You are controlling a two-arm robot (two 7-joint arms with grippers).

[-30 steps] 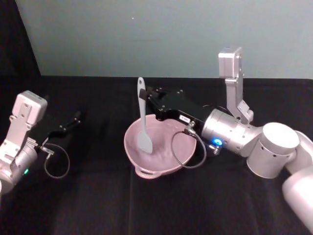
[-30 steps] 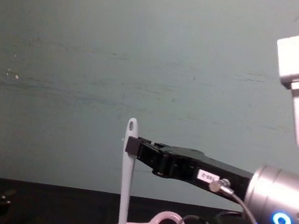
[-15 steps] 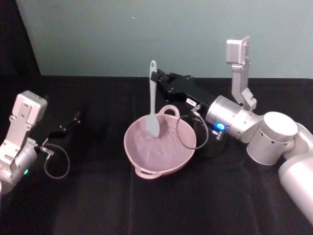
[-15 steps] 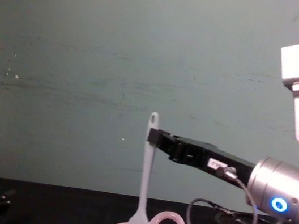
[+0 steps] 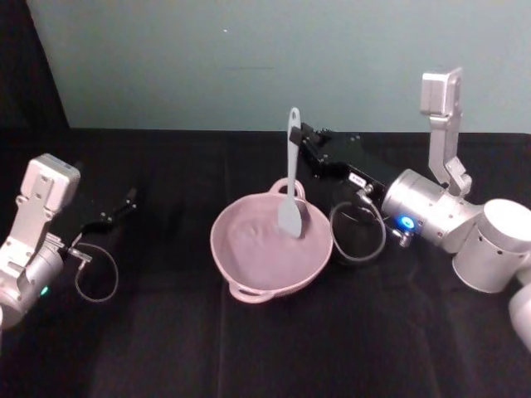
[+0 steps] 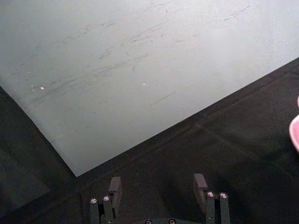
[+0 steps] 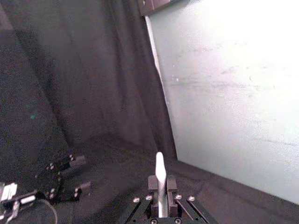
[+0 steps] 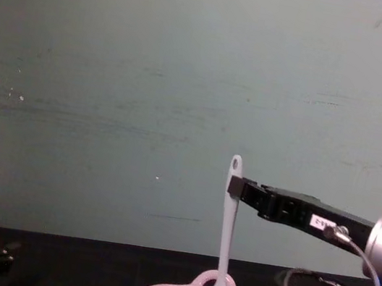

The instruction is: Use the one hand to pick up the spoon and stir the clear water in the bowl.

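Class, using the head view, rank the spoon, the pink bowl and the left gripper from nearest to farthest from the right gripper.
1. spoon: its handle is clamped in the right gripper.
2. bowl: on the table below that gripper, a little to its left.
3. left gripper: parked far off at the table's left side.

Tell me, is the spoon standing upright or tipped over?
Upright: the right tool clamps the spoon near its handle top, blade pointing down into the bowl.

White spoon [image 5: 292, 166], pale pink bowl [image 5: 217, 253], black cloth [image 5: 166, 332].
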